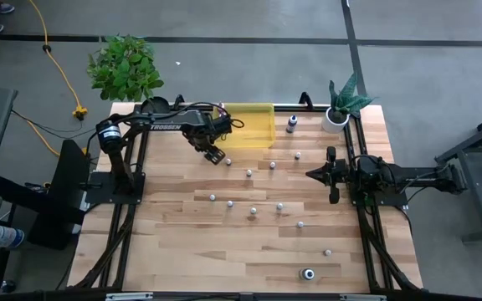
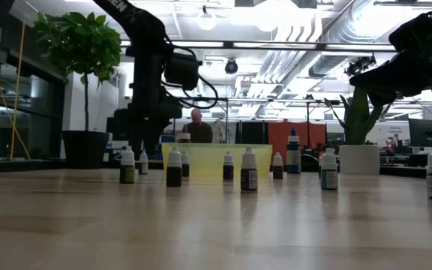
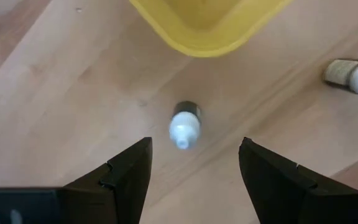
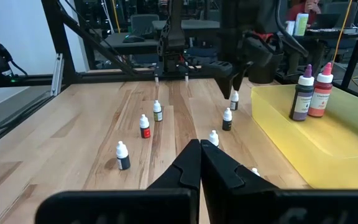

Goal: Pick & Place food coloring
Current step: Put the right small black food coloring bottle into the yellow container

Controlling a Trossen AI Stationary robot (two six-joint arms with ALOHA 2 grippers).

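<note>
Seen from above: left gripper (image 1: 217, 155) poised over a small white-capped bottle just off the front edge of the yellow see-through plastic bin (image 1: 262, 139), at the far side of the pale wooden table (image 1: 182, 242). About a dozen more tiny food coloring bottles (image 1: 253, 211) scattered upright across the middle and near part of the table, one taller blue-capped bottle (image 1: 291, 124) beside the bin. Right gripper (image 1: 333, 175) parked over the right edge, waiting. White plant pot (image 1: 335, 119) at the far right corner.

At table height: row of bottles standing in front of the bin, dark arm hanging above them, a seated person far behind.

Past the left wrist: fingers (image 3: 129, 171) spread wide, holding nothing, framing a dark-bodied, white-capped bottle (image 3: 184, 124) standing between them and a corner of the bin. Judged the approach step of a pick; next move calls for lowering straight down around the bottle and closing squarely, since a nudge could topple it.

Past the right wrist: jaws pressed together, empty. Two taller bottles (image 4: 304, 93), one purple-bodied, one orange-pink, standing inside the bin.
</note>
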